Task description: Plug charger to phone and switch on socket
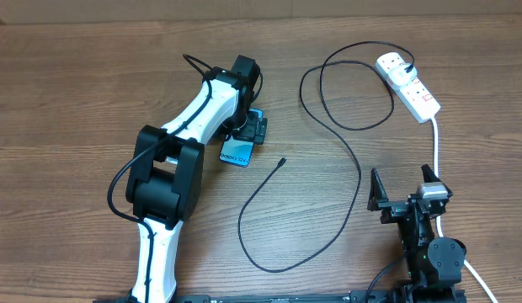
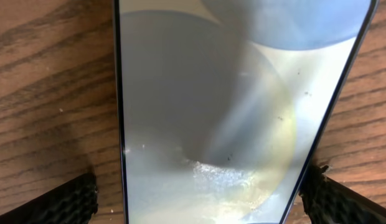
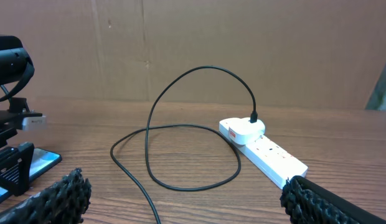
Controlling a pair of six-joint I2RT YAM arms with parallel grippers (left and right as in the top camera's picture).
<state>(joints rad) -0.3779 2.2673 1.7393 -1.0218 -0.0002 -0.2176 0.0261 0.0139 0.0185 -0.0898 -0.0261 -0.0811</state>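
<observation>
Near the middle of the wooden table, the phone lies flat under the left gripper. Small white writing on its blue screen appears to read "Galaxy S24", though it is tiny from overhead. In the left wrist view the 2 fingers stand wide apart on either side of the phone, with bare wood showing beside the left pad, so nothing is gripped.

The charger trails across the table in loose loops. Its small connector tip lies on the wood just right of the phone, not touching it. Its white plug sits in the far end of the socket.

Red marks show on the socket, but any lettering is too small to read. The right gripper hangs near the socket's white cord, jaws spread wide and empty.
</observation>
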